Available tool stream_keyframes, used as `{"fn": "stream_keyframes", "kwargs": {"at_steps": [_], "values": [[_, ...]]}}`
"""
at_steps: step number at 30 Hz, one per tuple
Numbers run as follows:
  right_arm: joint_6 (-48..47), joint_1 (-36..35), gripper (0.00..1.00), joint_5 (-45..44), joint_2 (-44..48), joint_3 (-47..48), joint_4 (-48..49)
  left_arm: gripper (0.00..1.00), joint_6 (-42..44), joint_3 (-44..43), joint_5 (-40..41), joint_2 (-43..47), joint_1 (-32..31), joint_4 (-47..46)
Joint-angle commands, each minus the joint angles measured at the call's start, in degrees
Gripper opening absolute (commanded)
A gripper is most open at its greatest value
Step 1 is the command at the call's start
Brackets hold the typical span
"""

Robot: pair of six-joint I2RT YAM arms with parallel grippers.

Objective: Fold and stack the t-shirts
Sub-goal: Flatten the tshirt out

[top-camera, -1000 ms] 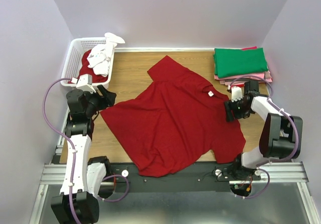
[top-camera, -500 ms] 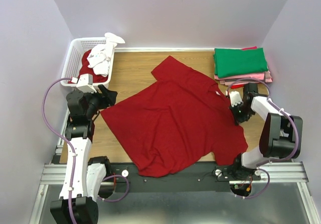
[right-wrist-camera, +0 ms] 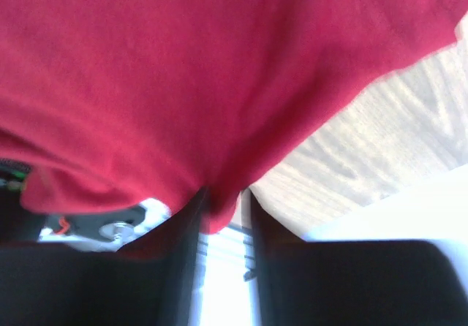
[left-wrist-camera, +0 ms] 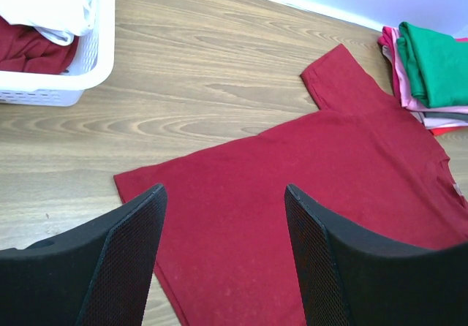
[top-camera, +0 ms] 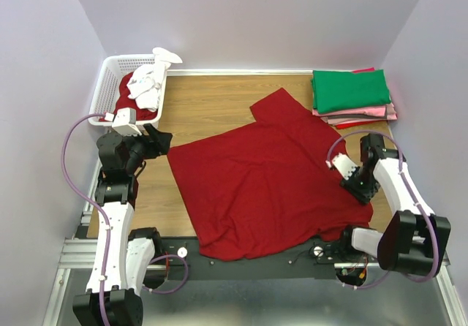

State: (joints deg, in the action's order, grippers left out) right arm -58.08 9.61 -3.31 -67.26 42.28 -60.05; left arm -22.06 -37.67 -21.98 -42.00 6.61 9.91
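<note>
One dark red t-shirt (top-camera: 256,187) lies spread on the bench (top-camera: 212,99), right of the one white basket (top-camera: 101,96).
The right jaws are nearly closed, pinching the shirt's edge farthest from the basket. The left jaws gape wide, empty, at the basket's near side. One folded stack (top-camera: 349,92), green over pink and red, sits far right of the basket.

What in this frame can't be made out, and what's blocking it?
- Top view: the stack's lower shirts, covered by the green t-shirt; only edges show.
- Top view: basket contents beneath the white cloth.
- Right wrist view: blurred; the dark red t-shirt fills much of it, behind the fingertips of the right gripper.
</note>
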Motion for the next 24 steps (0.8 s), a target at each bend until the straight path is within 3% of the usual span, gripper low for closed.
{"fn": "stream_keyframes", "kwargs": {"at_steps": [1,2,4,6,10,14,16,21,24], "values": [[-1.5,0.4,0.57,2.9,-2.2,7.5,-4.5,0.73,0.3,0.7,-1.8,0.9,-0.3,-1.2],[-0.9,0.4,0.73,6.0,-4.5,9.8,-4.7,0.73,0.3,0.7,-1.8,0.9,-0.4,-1.2],[2.3,0.3,0.83,15.7,-7.9,18.1,-4.9,0.73,0.4,0.7,-1.6,0.6,-0.3,-1.2],[6.1,0.0,0.83,26.5,-15.6,24.6,-5.3,0.73,0.3,0.6,-1.4,0.2,-0.4,-1.3],[12.9,-4.7,0.83,39.7,-30.7,39.7,-4.8,0.73,0.4,0.5,-0.8,-0.9,-0.4,-0.7],[25.2,-13.2,0.83,40.4,-45.4,55.9,3.2,0.73,0.2,0.4,0.5,-1.8,-0.3,-0.3],[35.7,-14.3,0.77,38.2,-55.2,68.2,9.7,0.73,0.4,0.2,0.4,-2.1,-0.3,-0.4],[50.0,-14.3,0.68,34.2,-76.8,100.8,14.4,0.73,0.4,0.6,0.0,-0.7,-0.3,-0.9],[54.5,-14.3,0.67,32.5,-83.4,103.9,21.9,0.73,0.4,0.6,0.0,0.0,-0.3,-1.1]]}}
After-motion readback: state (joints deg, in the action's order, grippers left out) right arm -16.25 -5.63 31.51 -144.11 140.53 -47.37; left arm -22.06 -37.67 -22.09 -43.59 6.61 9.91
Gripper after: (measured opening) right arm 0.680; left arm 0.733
